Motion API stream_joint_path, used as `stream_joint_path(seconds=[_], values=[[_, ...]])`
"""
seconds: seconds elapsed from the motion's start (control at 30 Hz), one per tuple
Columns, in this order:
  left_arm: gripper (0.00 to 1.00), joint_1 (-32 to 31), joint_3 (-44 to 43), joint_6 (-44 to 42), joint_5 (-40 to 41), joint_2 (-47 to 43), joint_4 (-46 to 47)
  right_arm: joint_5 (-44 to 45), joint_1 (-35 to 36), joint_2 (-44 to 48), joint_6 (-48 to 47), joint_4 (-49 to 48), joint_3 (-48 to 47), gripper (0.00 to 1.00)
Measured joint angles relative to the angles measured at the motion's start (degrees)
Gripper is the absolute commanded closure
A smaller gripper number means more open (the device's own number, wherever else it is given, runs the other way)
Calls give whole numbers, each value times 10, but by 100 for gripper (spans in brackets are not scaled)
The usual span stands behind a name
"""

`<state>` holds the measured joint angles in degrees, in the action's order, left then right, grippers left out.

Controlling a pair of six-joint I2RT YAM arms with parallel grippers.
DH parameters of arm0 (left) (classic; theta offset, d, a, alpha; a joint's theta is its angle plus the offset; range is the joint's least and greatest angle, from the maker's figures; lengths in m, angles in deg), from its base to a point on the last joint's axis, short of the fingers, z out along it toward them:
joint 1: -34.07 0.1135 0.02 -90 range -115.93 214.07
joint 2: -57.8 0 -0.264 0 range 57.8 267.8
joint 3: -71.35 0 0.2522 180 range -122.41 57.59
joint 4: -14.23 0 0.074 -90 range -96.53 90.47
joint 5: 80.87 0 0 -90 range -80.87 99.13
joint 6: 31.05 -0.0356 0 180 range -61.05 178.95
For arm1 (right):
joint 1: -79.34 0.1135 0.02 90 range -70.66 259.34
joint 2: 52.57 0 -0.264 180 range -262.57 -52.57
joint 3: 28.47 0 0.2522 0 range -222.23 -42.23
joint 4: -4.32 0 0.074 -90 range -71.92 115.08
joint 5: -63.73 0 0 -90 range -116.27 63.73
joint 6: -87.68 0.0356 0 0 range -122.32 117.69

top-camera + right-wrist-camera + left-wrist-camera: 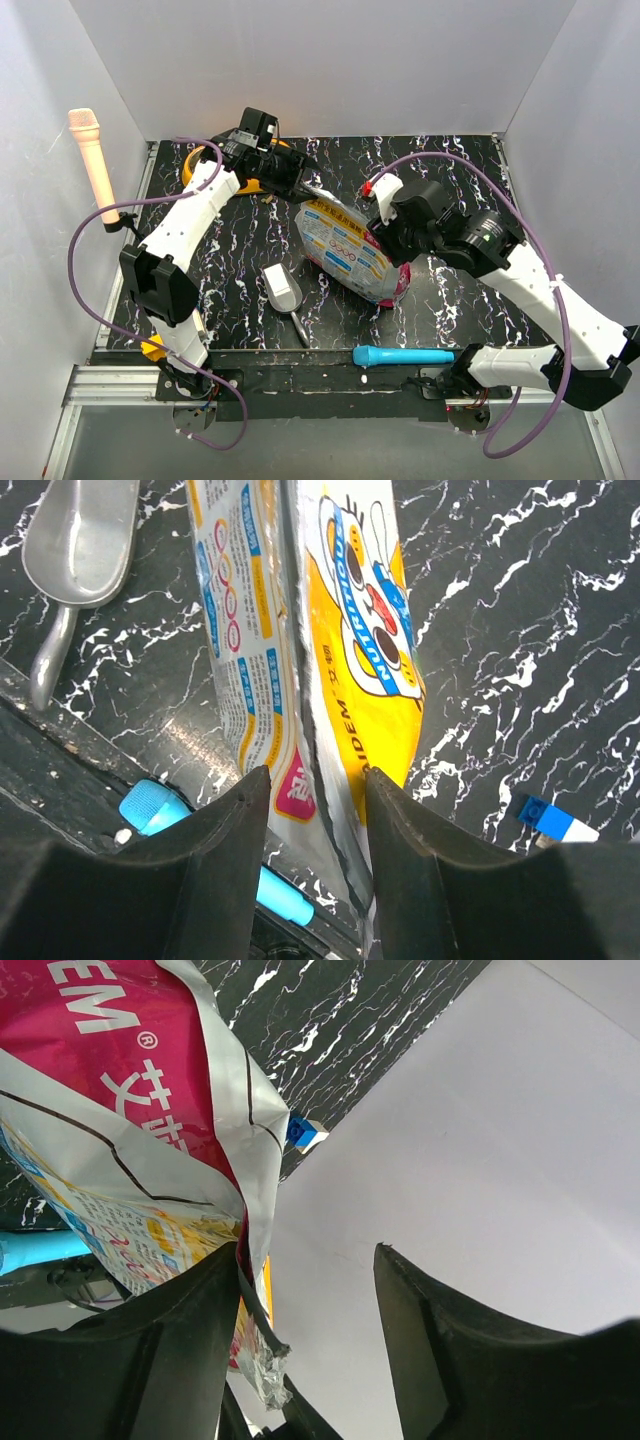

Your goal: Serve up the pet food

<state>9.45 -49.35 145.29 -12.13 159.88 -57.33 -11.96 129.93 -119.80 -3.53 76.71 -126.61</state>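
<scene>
The pet food itself is hidden; no kibble shows. Its silvery blue-yellow-magenta pouch (345, 250) lies tilted mid-table. My left gripper (305, 183) is at the pouch's far top corner. In the left wrist view its jaws (310, 1250) stand wide apart, and the torn pouch (130, 1110) corner rests against one finger. My right gripper (383, 238) is at the pouch's right edge. In the right wrist view it (317, 772) is open and straddles the pouch (350, 640) seam. The orange double bowl (198, 160) sits at the far left, mostly behind my left arm.
A grey metal scoop (283, 288) lies left of the pouch, also in the right wrist view (80, 540). A blue cylinder (405, 356) lies along the near edge. A pink microphone-shaped object (95, 160) stands at the left wall. A small blue block (545, 815) lies right of the pouch.
</scene>
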Motion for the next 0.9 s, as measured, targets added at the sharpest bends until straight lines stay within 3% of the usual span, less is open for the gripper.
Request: stream_joint_path(seconds=[0.27,0.43,0.57,0.7,0.77,0.83,0.9], values=[[60,0,18,-4,1,-14,0,-19,0,-31,1,-1,-33,48],[83,-3,23,-8,1,-14,-2,-7,0,-78,2,0,-76,50],[90,-4,27,-8,4,-14,-4,19,0,-135,12,0,-117,55],[98,-5,28,-9,5,-14,-5,60,1,-171,19,0,-135,77],[100,-5,28,-9,6,-14,-4,86,2,-187,26,7,-148,82],[100,-7,28,-8,8,-14,0,111,9,-203,37,21,-164,98],[100,-8,28,-7,10,-14,1,147,22,-216,51,30,-169,99]])
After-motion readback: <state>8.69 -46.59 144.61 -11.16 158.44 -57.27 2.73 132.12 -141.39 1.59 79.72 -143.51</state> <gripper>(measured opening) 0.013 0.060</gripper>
